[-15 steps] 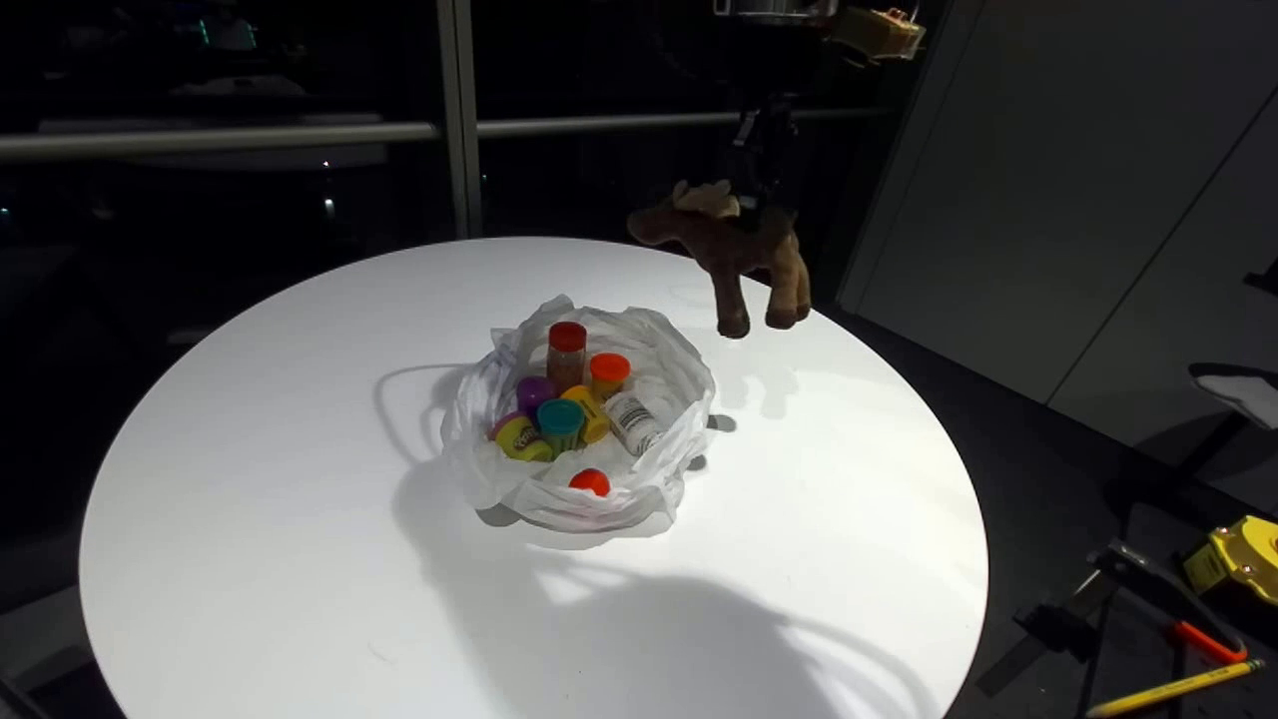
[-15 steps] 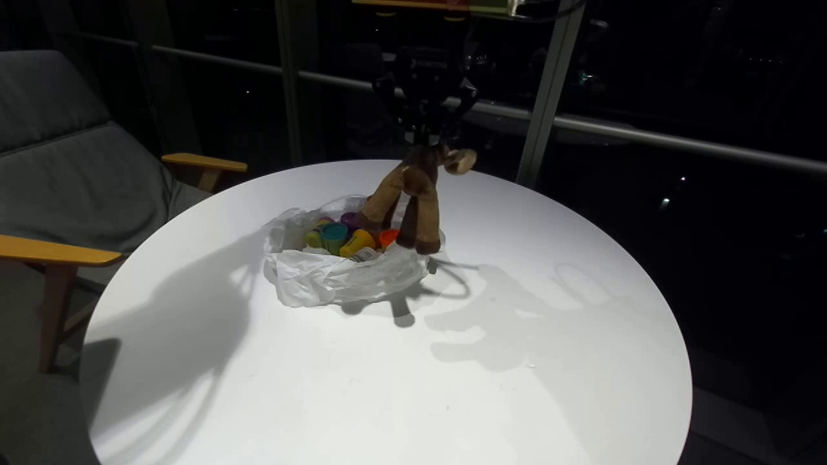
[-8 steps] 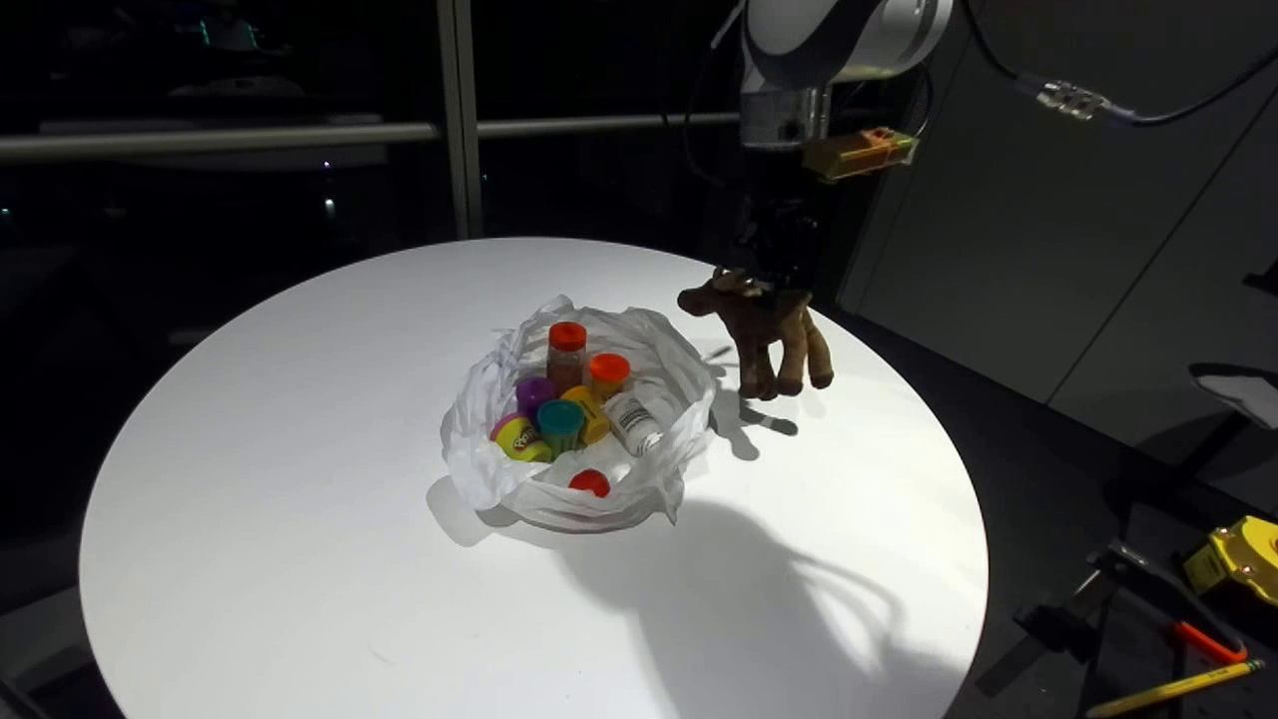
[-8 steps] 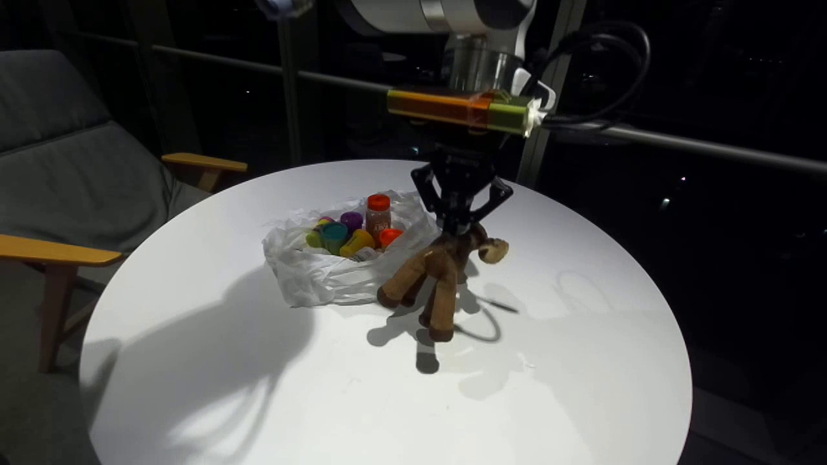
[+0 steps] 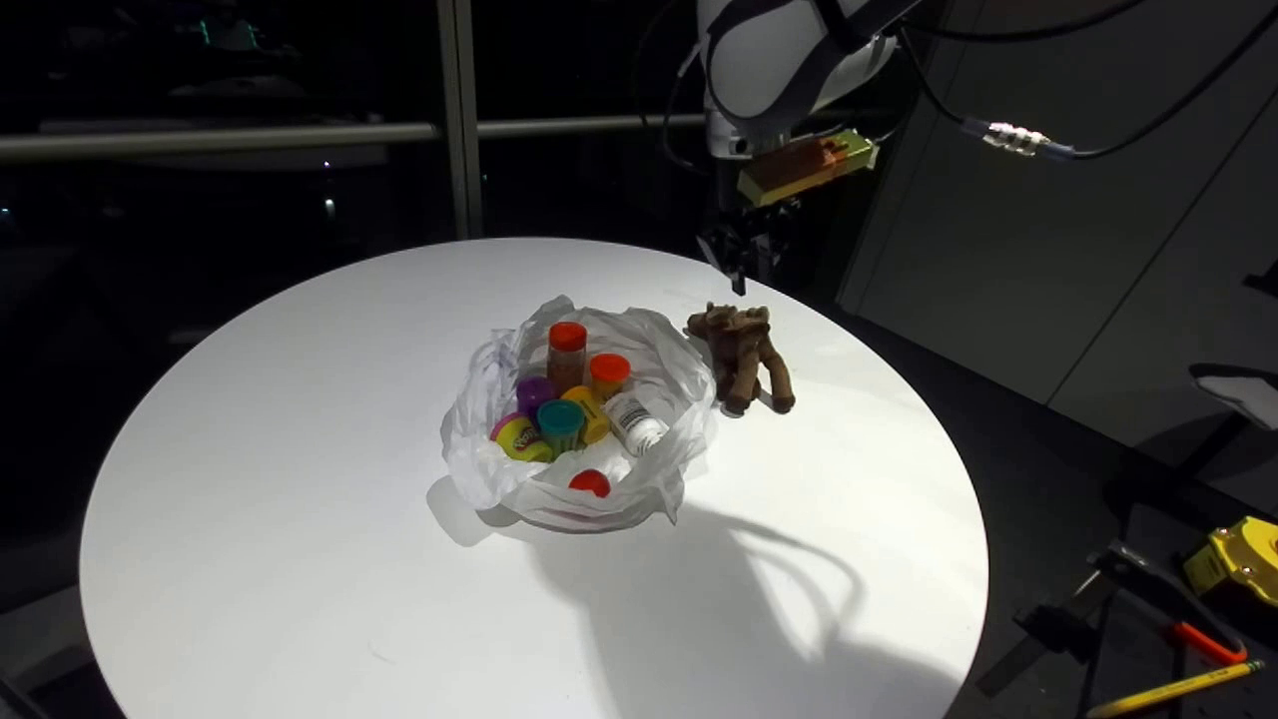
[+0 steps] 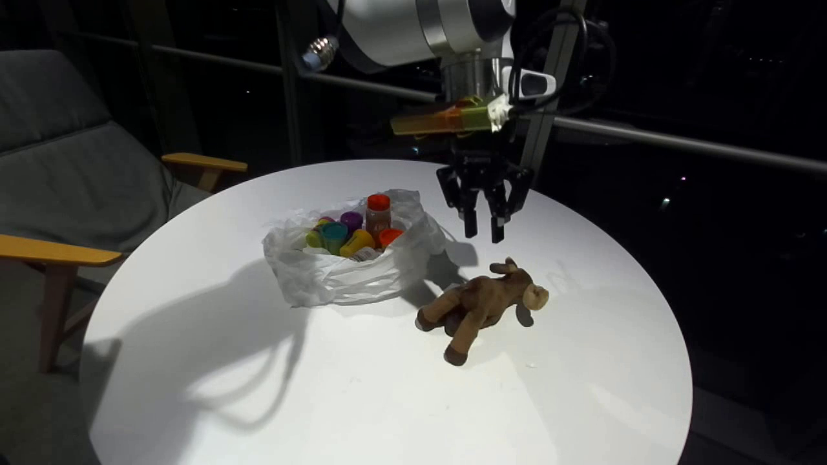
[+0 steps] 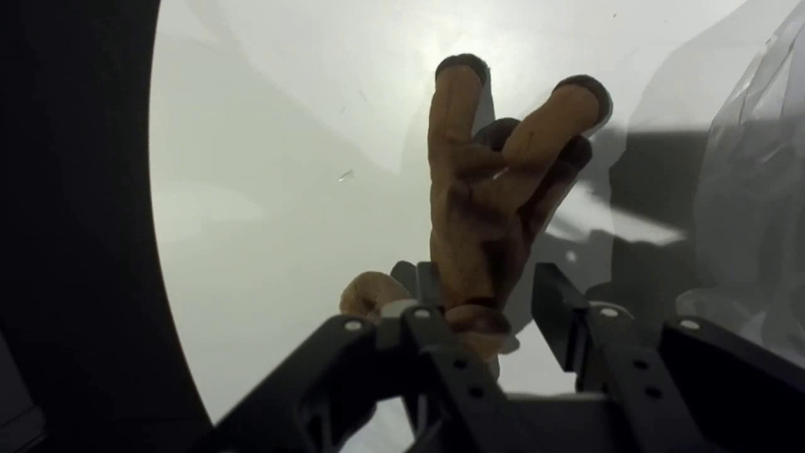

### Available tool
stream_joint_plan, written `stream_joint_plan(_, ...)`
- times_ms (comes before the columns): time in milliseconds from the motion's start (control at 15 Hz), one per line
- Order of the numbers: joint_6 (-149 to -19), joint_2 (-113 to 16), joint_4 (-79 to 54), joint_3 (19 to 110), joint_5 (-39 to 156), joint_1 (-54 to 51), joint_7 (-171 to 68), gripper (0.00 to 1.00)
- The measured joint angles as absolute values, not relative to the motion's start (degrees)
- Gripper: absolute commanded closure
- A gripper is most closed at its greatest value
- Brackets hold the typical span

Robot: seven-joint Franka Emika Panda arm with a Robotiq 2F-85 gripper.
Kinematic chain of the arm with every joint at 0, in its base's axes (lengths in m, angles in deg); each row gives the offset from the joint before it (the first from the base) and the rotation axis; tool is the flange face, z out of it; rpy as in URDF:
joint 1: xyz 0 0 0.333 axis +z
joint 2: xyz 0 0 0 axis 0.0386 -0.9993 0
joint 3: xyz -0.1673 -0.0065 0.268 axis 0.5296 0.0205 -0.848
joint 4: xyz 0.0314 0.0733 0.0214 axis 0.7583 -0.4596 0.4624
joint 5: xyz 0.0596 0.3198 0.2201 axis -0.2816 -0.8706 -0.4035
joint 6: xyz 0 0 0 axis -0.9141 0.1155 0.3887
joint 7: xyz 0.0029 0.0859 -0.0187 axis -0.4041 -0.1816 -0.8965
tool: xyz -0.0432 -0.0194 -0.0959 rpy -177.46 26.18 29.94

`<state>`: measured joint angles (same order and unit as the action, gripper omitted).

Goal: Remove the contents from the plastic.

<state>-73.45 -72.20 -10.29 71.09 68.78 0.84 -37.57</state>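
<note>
Exterior views, left: white bag (image 6: pixel 362 284), teal tub (image 6: pixel 334 239) and other containers (image 6: pixel 378 214) inside | right: end effector (image 6: pixel 484 234) spread, holding nothing, above plush toy (image 6: pixel 483 302) resting on tabletop (image 6: pixel 581 387) | risk: bag's loose rim could snag end effector mid-reach, toppling containers

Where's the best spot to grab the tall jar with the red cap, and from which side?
Probably by the red cap, straight from above: the jar stands upright and its cap rises above the tubs beside it, so the open end effector could straddle it.
</note>
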Motion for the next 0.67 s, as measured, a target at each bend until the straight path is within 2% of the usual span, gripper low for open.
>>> stream_joint_plan(200,-72.09,-68.2,-10.96,71.67,71.95,4.46,-34.57,0.02)
stream_joint_plan(667,-71.06,-65.9,-9.69,63.4,70.85,7.21,-41.86,0.0)
